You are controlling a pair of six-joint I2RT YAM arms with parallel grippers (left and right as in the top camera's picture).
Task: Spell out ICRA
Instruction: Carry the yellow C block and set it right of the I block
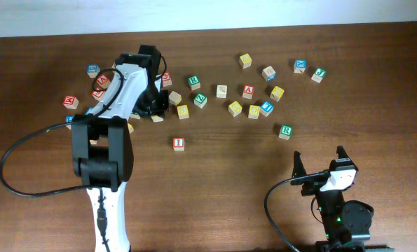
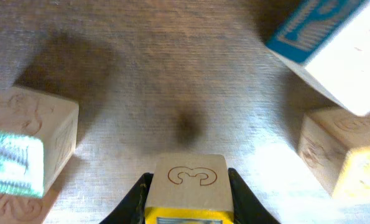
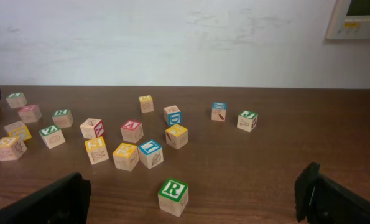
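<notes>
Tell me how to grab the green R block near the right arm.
Probably from straight above: close the right end effector on two opposite side faces of the green R block. It sits flat, R up, apart from other blocks, turned slightly, so align the wrist.

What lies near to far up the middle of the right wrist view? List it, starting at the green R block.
green R block → blue-topped block → red A block → yellow-topped block, farthest back
</notes>
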